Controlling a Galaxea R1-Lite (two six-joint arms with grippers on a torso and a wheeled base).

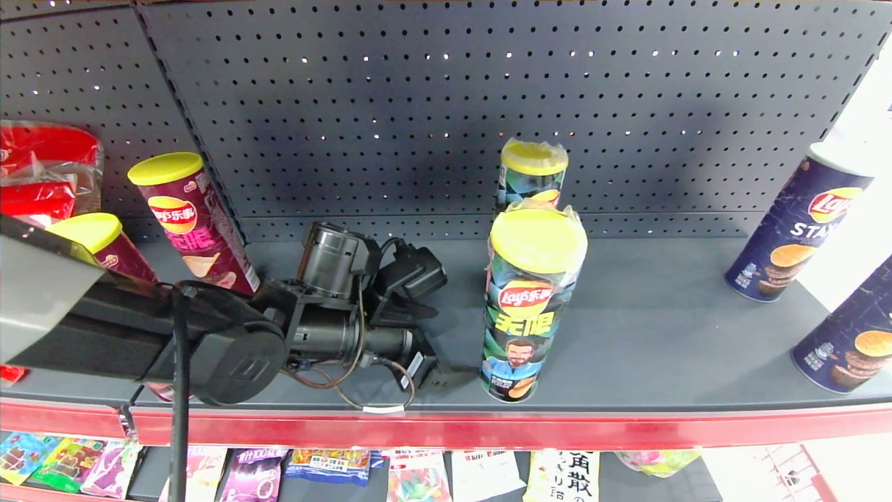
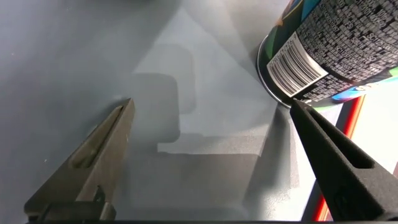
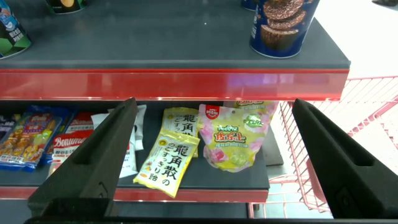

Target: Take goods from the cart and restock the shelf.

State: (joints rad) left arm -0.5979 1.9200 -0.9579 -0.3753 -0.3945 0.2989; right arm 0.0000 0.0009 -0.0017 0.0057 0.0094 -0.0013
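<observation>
A teal chips can with a yellow lid (image 1: 526, 307) stands upright near the front of the grey shelf (image 1: 662, 328), and a second one (image 1: 533, 178) stands behind it. My left gripper (image 1: 446, 341) rests low over the shelf just left of the front can, open. In the left wrist view the can's base (image 2: 336, 56) lies just beyond one fingertip, and nothing is between the fingers of the left gripper (image 2: 211, 104). My right gripper (image 3: 214, 104) is open and holds nothing, facing the shelf's red front edge (image 3: 174, 84).
Two maroon cans (image 1: 191, 216) and red bags (image 1: 42, 167) stand at the shelf's left, two dark blue cans (image 1: 801, 223) at its right. Snack bags (image 3: 168, 162) lie on the lower shelf. A red wire cart (image 3: 336, 168) is off to the right.
</observation>
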